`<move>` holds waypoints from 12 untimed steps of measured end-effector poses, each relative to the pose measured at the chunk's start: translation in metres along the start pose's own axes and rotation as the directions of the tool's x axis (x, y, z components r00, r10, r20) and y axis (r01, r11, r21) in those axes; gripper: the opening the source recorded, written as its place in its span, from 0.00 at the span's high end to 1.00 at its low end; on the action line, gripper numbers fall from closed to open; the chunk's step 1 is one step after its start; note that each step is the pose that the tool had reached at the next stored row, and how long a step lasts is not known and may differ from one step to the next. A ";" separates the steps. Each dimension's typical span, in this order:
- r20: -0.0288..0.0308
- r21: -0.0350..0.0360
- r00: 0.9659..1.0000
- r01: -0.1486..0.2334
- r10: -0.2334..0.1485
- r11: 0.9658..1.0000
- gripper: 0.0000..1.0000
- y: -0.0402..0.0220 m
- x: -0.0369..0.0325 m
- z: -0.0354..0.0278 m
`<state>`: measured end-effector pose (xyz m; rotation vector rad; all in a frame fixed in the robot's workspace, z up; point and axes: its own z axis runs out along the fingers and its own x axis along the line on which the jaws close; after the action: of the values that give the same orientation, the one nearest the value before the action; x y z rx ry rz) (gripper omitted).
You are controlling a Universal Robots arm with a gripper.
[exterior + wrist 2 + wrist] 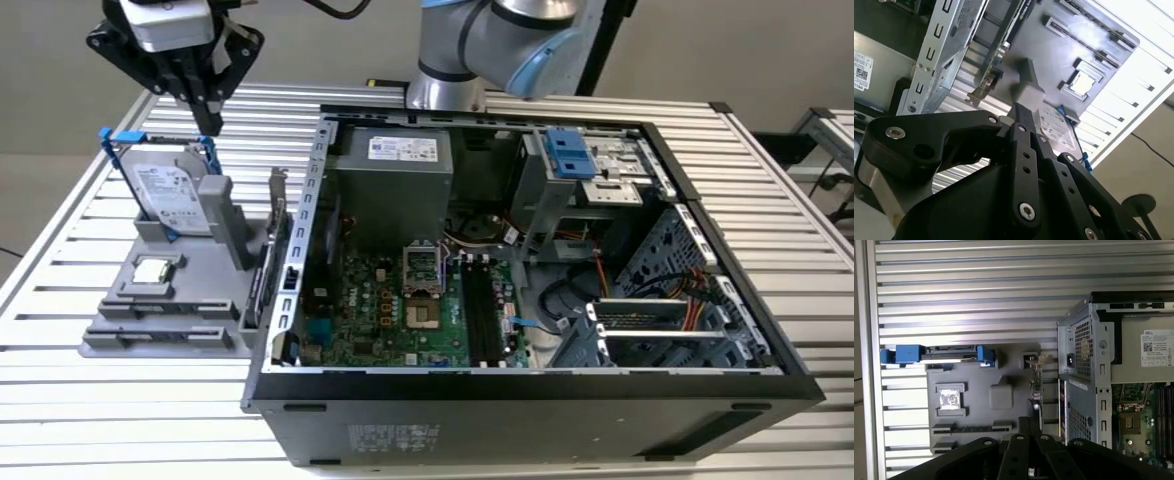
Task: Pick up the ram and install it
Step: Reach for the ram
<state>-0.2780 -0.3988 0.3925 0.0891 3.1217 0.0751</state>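
Exterior view places the gripper (210, 122) high above the far end of the gray holder (120, 345), just over the hard drive (174, 195) that stands upright in its blue frame (107, 135); the upper part of the gripper is cut off by the picture's edge. Its fingers are pressed together to one point and nothing is seen between them; in both wrist views the dark finger links also meet closely. The ram (969, 428) is hard to make out. In the first wrist view it appears as a thin dark strip lying on edge in a long slot of the holder, on the side of the processor chip (950, 398) away from the hard drive, and well apart from the gripper. In the exterior view I cannot tell the ram from the gray plastic around it. A second slot next to it is partly hidden by the gripper body. The open computer case (534, 385) stands on the slatted table (107, 420) just beside the holder, at the exterior view's right.
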 end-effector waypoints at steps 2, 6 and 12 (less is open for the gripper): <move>0.000 0.000 1.000 0.000 0.000 1.000 1.00 -0.0002 0.0037 0.0000; 0.000 0.000 1.000 0.001 -0.001 1.000 1.00 -0.0006 0.0113 -0.0002; -0.001 0.000 1.000 0.003 -0.003 1.000 1.00 -0.0013 0.0231 -0.0003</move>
<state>-0.3011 -0.3988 0.3924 0.0850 3.1227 0.0752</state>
